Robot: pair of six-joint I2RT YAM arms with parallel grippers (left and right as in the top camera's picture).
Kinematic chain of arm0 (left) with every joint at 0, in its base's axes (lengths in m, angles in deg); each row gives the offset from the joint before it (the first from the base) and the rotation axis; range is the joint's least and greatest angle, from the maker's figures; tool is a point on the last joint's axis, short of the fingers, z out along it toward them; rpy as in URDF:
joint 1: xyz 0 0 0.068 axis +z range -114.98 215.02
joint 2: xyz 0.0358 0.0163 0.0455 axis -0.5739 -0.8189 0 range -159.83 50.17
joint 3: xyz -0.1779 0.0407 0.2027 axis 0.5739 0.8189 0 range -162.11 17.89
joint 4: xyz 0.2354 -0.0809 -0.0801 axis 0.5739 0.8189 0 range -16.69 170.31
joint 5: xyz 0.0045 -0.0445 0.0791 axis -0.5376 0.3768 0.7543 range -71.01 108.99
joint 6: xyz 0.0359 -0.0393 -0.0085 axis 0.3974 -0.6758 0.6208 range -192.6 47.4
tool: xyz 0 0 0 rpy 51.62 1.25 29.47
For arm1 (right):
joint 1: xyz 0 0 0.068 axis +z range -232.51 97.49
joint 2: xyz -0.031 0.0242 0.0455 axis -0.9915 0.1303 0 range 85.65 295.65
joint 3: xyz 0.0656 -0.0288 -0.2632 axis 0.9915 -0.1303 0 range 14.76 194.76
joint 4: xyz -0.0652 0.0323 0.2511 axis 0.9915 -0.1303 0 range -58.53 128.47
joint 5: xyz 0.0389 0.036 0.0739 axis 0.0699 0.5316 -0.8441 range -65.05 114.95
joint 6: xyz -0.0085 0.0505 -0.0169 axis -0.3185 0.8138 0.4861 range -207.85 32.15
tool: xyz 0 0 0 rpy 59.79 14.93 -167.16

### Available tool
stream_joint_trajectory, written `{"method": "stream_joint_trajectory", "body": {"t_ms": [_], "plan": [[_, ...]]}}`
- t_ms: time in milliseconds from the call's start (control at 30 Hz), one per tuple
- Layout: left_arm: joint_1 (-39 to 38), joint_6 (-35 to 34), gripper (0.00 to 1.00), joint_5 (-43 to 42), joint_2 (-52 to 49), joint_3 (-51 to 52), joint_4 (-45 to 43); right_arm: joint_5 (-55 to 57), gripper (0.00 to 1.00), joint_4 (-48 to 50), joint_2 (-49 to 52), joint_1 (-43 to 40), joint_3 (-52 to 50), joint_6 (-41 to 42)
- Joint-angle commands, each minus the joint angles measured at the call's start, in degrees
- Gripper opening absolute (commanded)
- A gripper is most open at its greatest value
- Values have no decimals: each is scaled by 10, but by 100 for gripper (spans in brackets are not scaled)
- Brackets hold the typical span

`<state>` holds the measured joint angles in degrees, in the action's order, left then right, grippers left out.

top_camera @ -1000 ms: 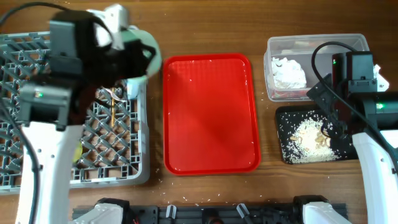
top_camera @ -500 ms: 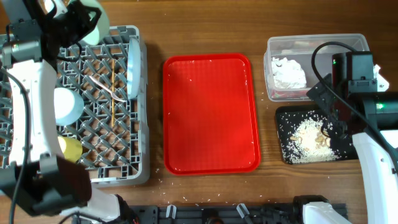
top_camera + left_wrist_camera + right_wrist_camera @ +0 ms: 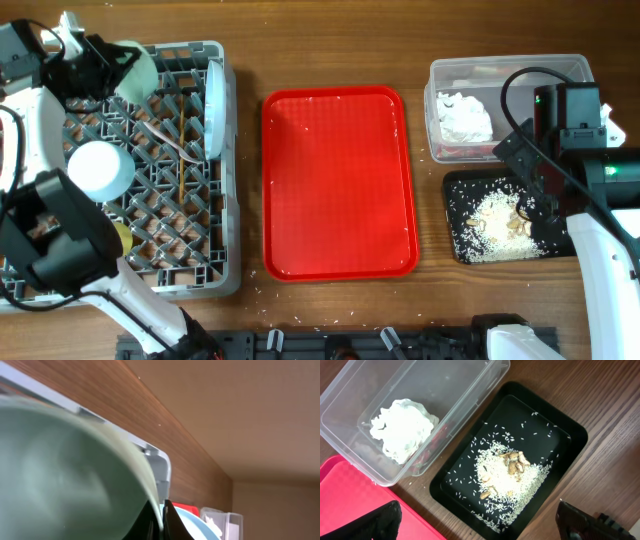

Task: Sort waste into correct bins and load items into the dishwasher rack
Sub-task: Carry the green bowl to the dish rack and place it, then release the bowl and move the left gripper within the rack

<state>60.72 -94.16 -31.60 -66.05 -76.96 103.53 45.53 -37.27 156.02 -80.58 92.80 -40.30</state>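
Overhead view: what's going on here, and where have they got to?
The left arm's fingers are pinched on the rim of a pale bowl at the far left corner of the dishwasher rack. The rack already holds an upright plate, another bowl, a yellow-green cup and chopsticks. The napkin lies in the clear tub, rice in the black tray; the right arm's fingers hang open above them.

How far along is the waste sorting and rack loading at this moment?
Done: napkin in clear tub, rice in black tray; plate, one bowl and cup sit in the dishwasher rack. In hand: left pincer grips the second bowl over the rack's far corner. Left: seat that bowl; the fork is not visible.
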Motion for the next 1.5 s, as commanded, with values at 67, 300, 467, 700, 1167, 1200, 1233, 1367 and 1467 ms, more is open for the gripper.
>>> {"method": "stream_joint_trajectory", "body": {"t_ms": [67,300,467,700,1167,1200,1233,1367,1467], "plan": [[38,-2,4,-39,-18,0,12,-1,100,1,-5,-1,3,5],[71,-5,26,-41,-18,0,73,-1,100,1,-5,-1,3,5],[91,-34,49,-41,-18,0,95,-1,100,1,-5,-1,3,5],[141,-34,82,-41,-17,0,142,-1,100,1,-5,-1,3,5],[240,-26,88,-34,-8,0,327,-1,100,1,-5,-1,3,5],[240,-22,83,-35,-5,0,335,-1,100,1,-5,-1,3,5],[240,-10,70,-42,2,0,340,-1,100,1,-5,-1,3,5],[239,-5,9,-56,46,0,347,-1,100,1,-5,-1,3,5],[230,-8,4,-56,71,0,320,-1,100,1,-5,-1,3,5]]}}
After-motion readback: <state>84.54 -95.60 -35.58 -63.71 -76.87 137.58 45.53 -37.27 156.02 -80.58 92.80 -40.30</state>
